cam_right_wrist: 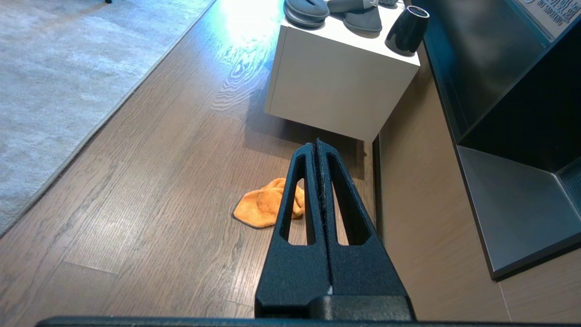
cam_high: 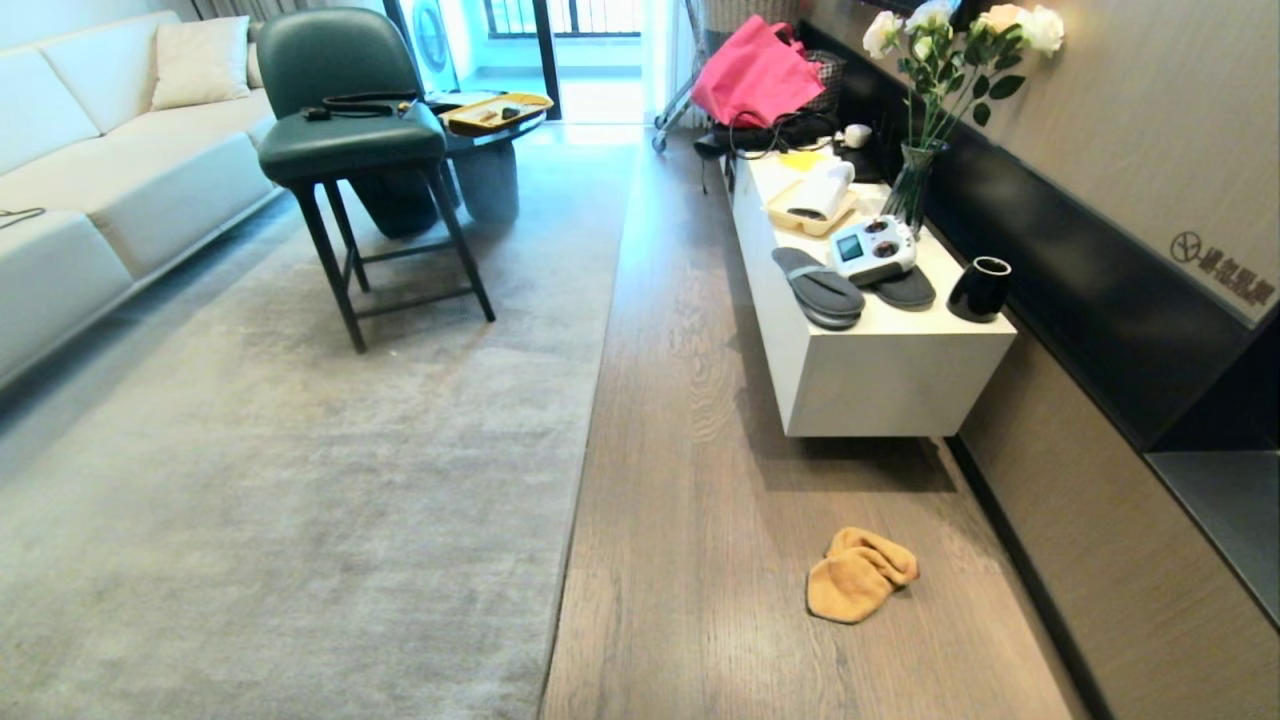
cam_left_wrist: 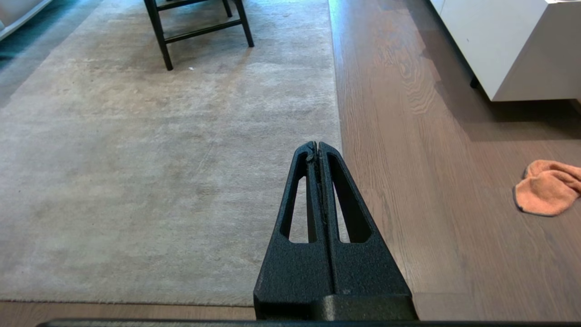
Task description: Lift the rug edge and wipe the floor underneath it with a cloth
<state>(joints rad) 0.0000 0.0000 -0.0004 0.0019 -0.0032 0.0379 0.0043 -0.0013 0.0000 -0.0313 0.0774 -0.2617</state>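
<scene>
A large pale grey rug (cam_high: 300, 450) lies flat, and its straight rug edge (cam_high: 592, 400) runs along the light brown wood floor (cam_high: 690, 480). The orange cloth (cam_high: 858, 575) lies crumpled on the floor in front of the white cabinet, well to the right of the rug. Neither arm shows in the head view. My left gripper (cam_left_wrist: 316, 145) is shut and empty, held high above the rug edge (cam_left_wrist: 336, 91); the cloth (cam_left_wrist: 547, 187) lies off to its right. My right gripper (cam_right_wrist: 316, 144) is shut and empty, high above the floor, with the cloth (cam_right_wrist: 261, 209) partly behind its fingers.
A low white cabinet (cam_high: 880, 370) stands along the right wall with slippers, a black cup (cam_high: 979, 289) and a vase of flowers. A dark green chair (cam_high: 355, 140) stands on the rug, a white sofa (cam_high: 90, 170) at the left. A pink bag (cam_high: 755, 75) sits far back.
</scene>
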